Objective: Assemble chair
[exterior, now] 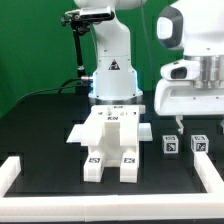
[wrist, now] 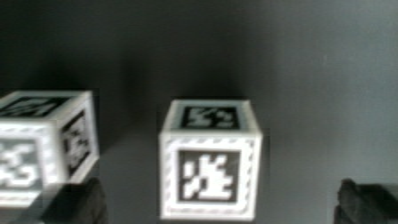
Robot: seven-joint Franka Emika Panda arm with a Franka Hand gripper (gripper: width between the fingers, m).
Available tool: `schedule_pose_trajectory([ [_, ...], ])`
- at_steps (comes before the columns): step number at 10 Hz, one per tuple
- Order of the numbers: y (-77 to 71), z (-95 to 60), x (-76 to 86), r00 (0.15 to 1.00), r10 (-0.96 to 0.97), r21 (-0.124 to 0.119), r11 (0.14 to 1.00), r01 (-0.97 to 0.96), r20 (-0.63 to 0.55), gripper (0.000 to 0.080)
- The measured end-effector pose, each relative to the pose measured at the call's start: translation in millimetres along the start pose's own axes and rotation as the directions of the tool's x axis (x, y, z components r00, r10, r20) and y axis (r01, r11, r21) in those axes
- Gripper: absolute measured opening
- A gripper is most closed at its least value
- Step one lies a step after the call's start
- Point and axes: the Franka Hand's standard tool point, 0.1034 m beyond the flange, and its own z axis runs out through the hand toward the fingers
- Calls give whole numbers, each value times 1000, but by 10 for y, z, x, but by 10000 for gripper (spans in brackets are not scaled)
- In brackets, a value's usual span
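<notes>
Black table, green backdrop — the gripper (exterior: 192,118) hangs empty, jaws wide apart, over two small tagged cubes (exterior: 171,145) — touching neither.

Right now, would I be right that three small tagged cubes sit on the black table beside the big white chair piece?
Not quite: only two cubes sit there, not three, on the table beside the chair piece. The exterior view shows it.

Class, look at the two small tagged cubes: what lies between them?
Nothing: a strip of bare black table separates one cube from the other cube. The wrist view shows the gap plainly.
</notes>
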Motion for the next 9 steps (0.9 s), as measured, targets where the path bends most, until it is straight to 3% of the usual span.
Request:
schedule_pose_trajectory([
  [3, -63, 136, -33, 1000, -14, -8, 1000, 14, 13, 649],
  [5, -63, 132, -31, 1000, -15, -7, 1000, 15, 13, 649],
  [8, -63, 134, -32, 1000, -15, -7, 1000, 15, 13, 283],
  [9, -63, 134, -32, 1000, -15, -7, 1000, 15, 13, 283],
])
